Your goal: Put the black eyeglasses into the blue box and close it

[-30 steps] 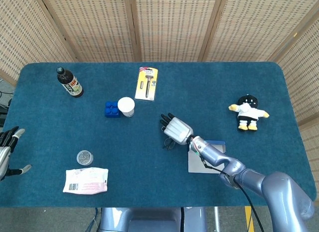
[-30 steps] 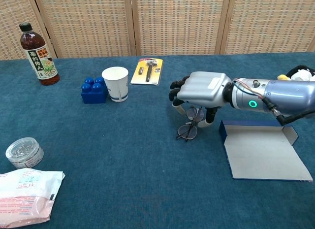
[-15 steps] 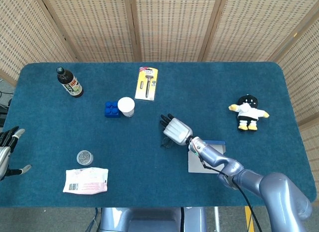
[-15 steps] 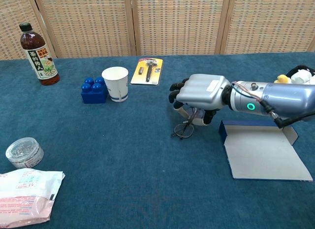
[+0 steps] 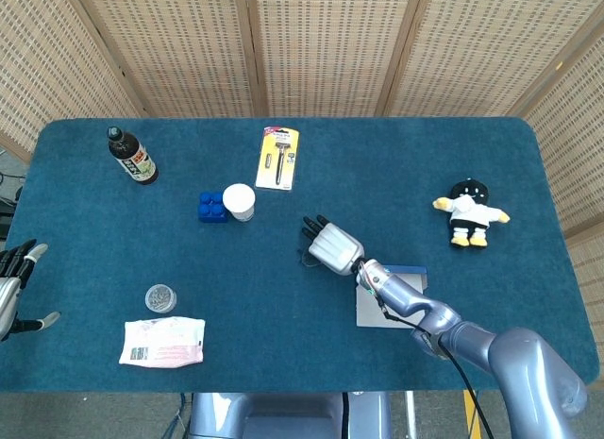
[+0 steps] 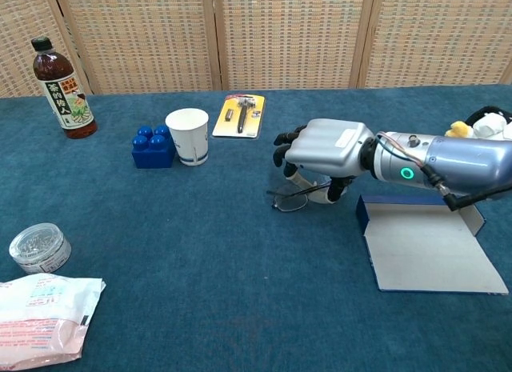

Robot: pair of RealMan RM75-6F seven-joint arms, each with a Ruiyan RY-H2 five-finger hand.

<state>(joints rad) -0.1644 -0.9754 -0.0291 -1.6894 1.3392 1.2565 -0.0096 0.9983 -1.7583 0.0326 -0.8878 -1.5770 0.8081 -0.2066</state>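
Note:
The black eyeglasses (image 6: 290,200) stick out below and to the left of my right hand (image 6: 324,152), which grips them just above the blue tablecloth; in the head view only a sliver of the eyeglasses (image 5: 307,260) shows beside my right hand (image 5: 332,245). The blue box (image 6: 428,248) lies open and flat to the right of that hand, its grey inside facing up; in the head view the blue box (image 5: 408,272) is partly covered by my forearm. My left hand (image 5: 13,286) hangs at the table's left edge, fingers apart, holding nothing.
A white paper cup (image 6: 187,136) and a blue toy brick (image 6: 153,147) stand left of the hand. A razor pack (image 6: 242,114), a dark bottle (image 6: 63,88), a small round tin (image 6: 38,247), a white pouch (image 6: 40,318) and a plush penguin (image 5: 469,211) lie around the table.
The eyeglasses have swung up and to the left under my right hand, from hanging lenses-down to lying nearly level. The hand itself has hardly moved. My left hand is unchanged.

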